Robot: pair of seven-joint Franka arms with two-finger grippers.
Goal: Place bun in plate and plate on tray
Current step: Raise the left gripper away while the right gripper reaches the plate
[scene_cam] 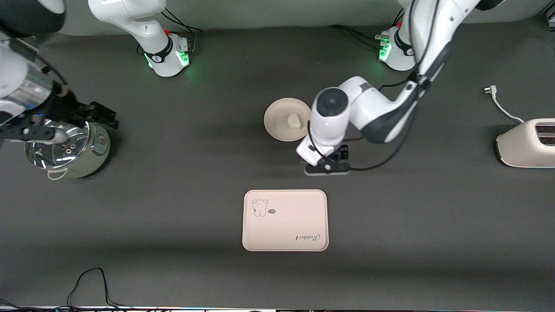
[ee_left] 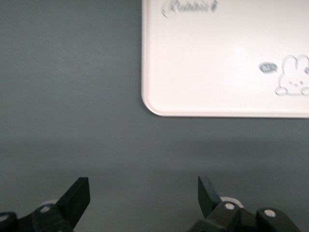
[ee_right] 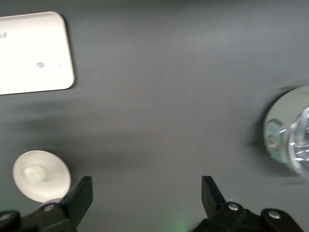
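The white bun point(scene_cam: 295, 121) lies on the round cream plate point(scene_cam: 279, 125) in the middle of the table. The rectangular cream-pink tray point(scene_cam: 285, 225) lies nearer the front camera than the plate, with nothing on it. My left gripper point(scene_cam: 327, 164) is open and empty, over the bare table between the plate and the tray. The left wrist view shows its open jaws point(ee_left: 145, 193) and a corner of the tray point(ee_left: 222, 63). My right gripper point(scene_cam: 102, 113) is open and empty, high over the bare table between the plate and the pot. The right wrist view shows its jaws point(ee_right: 147, 195), the plate point(ee_right: 53, 186), the bun point(ee_right: 33, 174) and the tray point(ee_right: 34, 53).
A pale pot point(scene_cam: 65, 149) with a glass lid stands toward the right arm's end of the table; it also shows in the right wrist view point(ee_right: 289, 130). A cream toaster point(scene_cam: 527, 143) with its cord and plug point(scene_cam: 490, 90) stands toward the left arm's end. Black cables point(scene_cam: 91, 286) lie at the table's near edge.
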